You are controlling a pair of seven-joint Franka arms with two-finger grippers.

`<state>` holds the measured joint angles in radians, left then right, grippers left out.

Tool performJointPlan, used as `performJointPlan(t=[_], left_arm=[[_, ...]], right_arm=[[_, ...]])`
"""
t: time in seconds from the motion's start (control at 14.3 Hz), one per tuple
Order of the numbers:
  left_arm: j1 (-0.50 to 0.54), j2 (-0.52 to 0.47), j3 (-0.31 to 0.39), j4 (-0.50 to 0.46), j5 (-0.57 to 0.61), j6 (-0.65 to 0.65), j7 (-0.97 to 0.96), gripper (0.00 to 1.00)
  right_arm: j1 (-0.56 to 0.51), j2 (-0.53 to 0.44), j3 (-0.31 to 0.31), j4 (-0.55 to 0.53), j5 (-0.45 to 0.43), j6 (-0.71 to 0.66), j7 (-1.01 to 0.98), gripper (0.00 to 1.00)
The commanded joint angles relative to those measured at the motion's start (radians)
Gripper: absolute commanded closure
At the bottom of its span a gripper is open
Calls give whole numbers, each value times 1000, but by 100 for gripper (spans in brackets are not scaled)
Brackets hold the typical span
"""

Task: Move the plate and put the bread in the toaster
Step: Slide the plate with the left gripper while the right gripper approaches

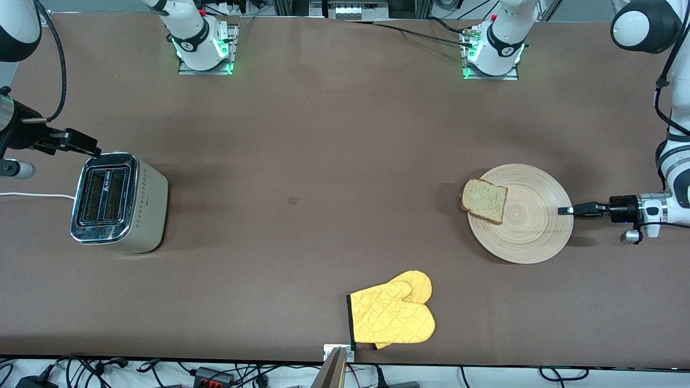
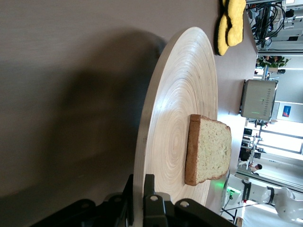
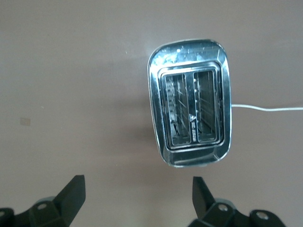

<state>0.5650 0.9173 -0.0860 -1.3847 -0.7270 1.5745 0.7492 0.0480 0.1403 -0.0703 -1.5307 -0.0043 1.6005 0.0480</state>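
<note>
Plate gripped, ready to move.
My left gripper (image 1: 565, 210) is clamped on the plate (image 1: 533, 237) rim; next, slide it gently so the bread (image 1: 485, 200) stays; right gripper (image 3: 137, 189) waits, fingers apart, over the toaster (image 1: 116, 202).

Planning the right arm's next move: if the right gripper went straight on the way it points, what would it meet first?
Probably the toaster: the open right gripper looks straight down at its slots, though depth is unclear.

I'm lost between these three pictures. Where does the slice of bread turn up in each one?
Front view: the bread lies on the plate, hanging over the rim on the side toward the toaster.
Left wrist view: the bread lies on the plate, close to the camera.
Right wrist view: no bread; only the toaster.
Shared landmark: the toaster, also small in the left wrist view.
</note>
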Motion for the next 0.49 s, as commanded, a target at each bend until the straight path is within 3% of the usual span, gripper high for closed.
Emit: performJointPlan(t=[0.0,0.21,0.42], left_arm=[[-11,-107,-87,-118,-8,30,-66,99],[-13,-210,-213,-265,-14,174,-161,99],[-11,-265,-423,-430,-64,455,-212,99]], right_arm=[[4,27,0,30,14,39,18,0],[13,41,0,50,12,39,13,0],[16,41,0,50,12,39,13,0]])
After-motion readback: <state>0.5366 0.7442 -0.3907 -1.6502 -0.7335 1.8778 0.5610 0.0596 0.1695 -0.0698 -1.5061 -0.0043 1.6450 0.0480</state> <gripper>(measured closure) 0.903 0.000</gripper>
